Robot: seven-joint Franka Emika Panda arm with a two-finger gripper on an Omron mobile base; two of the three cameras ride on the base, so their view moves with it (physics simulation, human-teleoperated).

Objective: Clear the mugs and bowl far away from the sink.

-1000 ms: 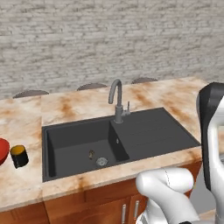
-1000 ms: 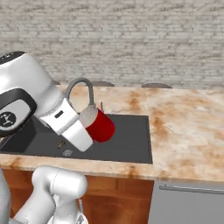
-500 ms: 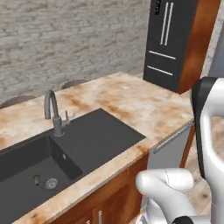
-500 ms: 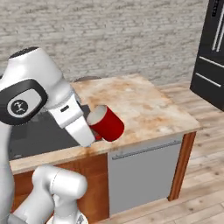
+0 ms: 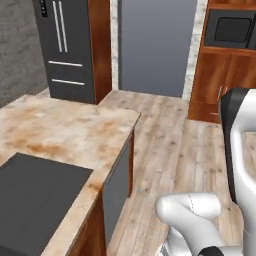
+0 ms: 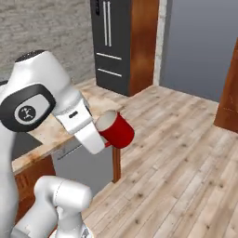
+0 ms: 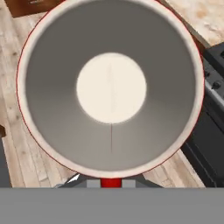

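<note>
The red mug (image 6: pixel 116 130) is carried at the end of the arm, clear of any surface, out past the counter's end and over the wooden floor (image 6: pixel 186 158) in the right base view. The gripper (image 7: pixel 111 183) is nearly closed, and it is pinched on the mug's red handle at the 6 o'clock edge of the hand view, with the grey fingertips showing on both sides of it. The mug's long axis is laid along the gripper's line of sight: its mouth is turned straight toward the hand camera and the pale bottom is seen dead centre, so the mug is held tilted onto its side rather than upright. In the right base view its mouth points toward 10 o'clock, at the wrist. The marble counter (image 5: pixel 65 132) lies at about 9 o'clock from the mug in that view, and the dark sink basin (image 5: pixel 35 190) sits further back at the counter's near end. A set-down place would be judged to lie away from this counter, further to the right, where the robot is turning.
</note>
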